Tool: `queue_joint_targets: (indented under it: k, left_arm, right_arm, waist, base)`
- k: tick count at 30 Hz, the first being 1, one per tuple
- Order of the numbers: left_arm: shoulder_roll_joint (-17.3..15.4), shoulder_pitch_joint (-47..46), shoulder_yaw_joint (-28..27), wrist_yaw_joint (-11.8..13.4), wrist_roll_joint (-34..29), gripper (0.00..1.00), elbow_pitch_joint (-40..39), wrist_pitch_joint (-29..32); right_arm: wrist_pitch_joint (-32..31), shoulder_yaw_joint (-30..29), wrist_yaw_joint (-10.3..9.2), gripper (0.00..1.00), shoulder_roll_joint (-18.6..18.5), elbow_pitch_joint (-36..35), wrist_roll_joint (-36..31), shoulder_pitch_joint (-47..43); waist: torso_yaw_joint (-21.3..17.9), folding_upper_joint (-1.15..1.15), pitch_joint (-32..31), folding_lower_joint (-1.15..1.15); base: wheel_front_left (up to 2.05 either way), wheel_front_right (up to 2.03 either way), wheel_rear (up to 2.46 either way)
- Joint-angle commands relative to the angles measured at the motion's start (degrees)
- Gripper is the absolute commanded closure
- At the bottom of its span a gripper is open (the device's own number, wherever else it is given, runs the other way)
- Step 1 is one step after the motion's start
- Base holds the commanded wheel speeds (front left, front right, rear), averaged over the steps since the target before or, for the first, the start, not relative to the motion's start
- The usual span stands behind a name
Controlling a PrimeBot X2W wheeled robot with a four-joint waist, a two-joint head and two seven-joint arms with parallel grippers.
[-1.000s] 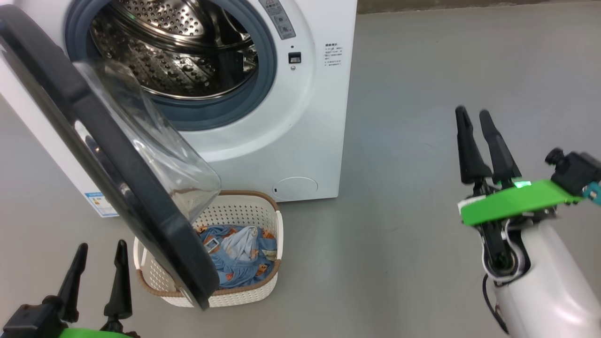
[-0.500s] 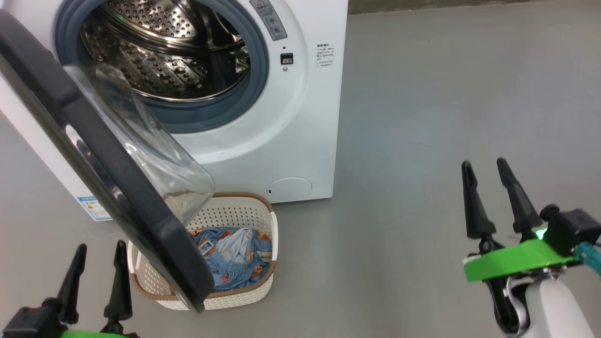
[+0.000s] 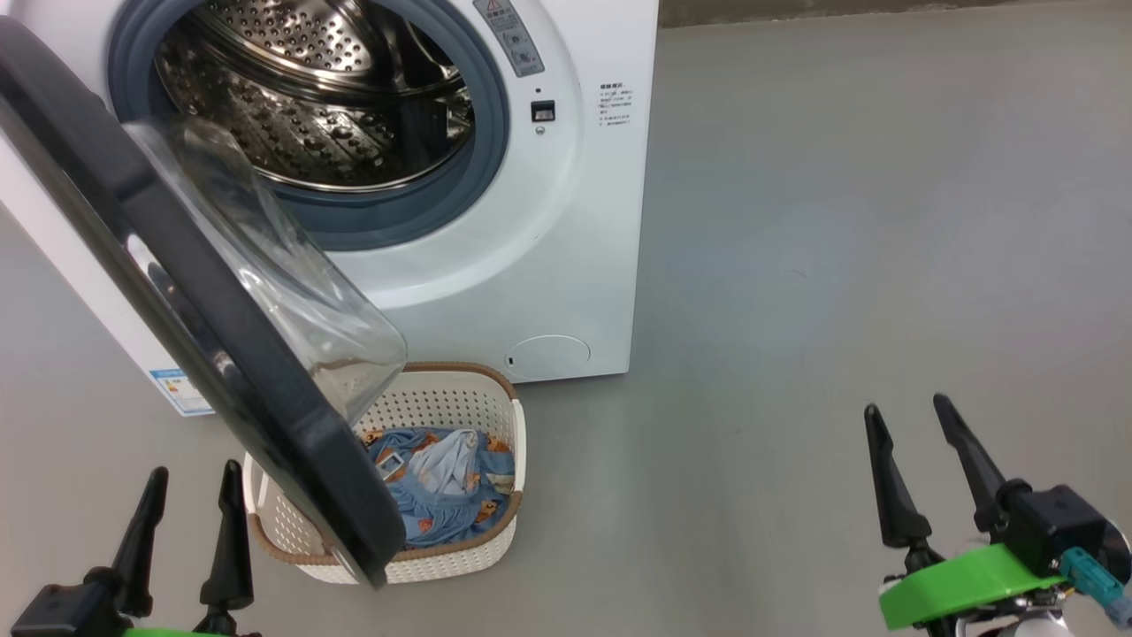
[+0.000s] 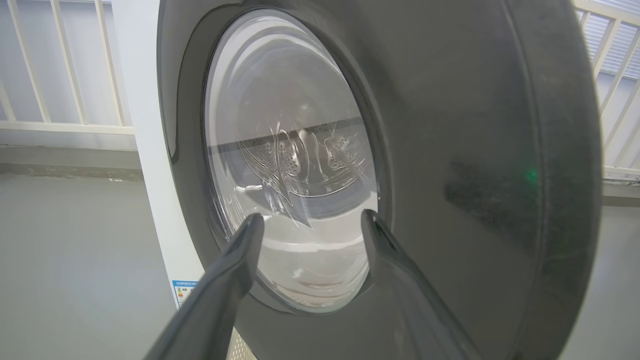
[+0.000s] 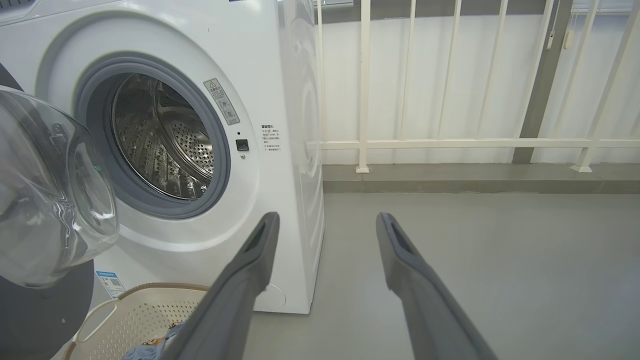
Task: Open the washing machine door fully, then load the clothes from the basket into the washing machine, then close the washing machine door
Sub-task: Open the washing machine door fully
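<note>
Door stands half-open just ahead of my left gripper; right gripper well apart; all 2 gape empty.

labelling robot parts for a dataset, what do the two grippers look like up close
The left gripper and right gripper each have two long, slim black fingers tapering to points. The right one sits on a bright green plate, with a black camera block and a teal plug beside it. A green sliver shows under the left one too.
</note>
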State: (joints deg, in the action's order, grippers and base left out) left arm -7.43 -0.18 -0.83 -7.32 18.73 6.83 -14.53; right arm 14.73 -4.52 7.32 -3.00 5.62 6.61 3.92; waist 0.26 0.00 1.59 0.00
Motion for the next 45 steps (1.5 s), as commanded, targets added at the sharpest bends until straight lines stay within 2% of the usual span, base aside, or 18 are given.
queue_joint_targets:
  k: [1, 35, 36, 37, 45]
  left_arm:
    - [-1.1, -0.8, -2.1, -0.2, -0.8, 0.00, -1.8, -0.5]
    - [-0.3, 0.0, -1.7, -0.2, -2.1, 0.00, -0.8, -0.5]
    - [-0.4, -0.1, -1.6, -0.2, -2.0, 0.43, -0.7, -0.5]
    - [-0.4, -0.1, -1.4, -0.2, -1.9, 1.00, -0.7, -0.5]
    - [-0.7, -1.3, -2.1, -0.2, -2.1, 1.00, -4.0, -0.5]
  right_arm:
    - [0.3, 1.3, 0.17, 0.00, 0.1, -1.6, -0.6, -0.4]
    - [0.3, -0.5, 0.17, 0.00, 0.1, 1.2, -2.1, -1.1]
    - [0.3, -0.5, 0.17, 0.00, 0.1, 1.2, -2.0, -1.1]
    - [0.3, -0.6, 0.17, 0.00, 0.1, 1.3, -2.0, -1.1]
    - [0.3, -0.5, 0.17, 0.00, 0.1, 1.8, -1.0, -1.1]
  waist:
    - [0.0, 0.00, -0.1, 0.00]
    - [0.5, 0.00, -1.3, 0.00]
    - [0.5, 0.00, -1.3, 0.00]
    - [0.6, 0.00, -1.3, 0.00]
    - [0.7, 0.00, -1.2, 0.00]
  base:
    - [0.00, 0.00, 0.00]
    - [0.00, 0.00, 0.00]
    - [0.00, 0.00, 0.00]
    - [0.00, 0.00, 0.00]
    - [0.00, 0.00, 0.00]
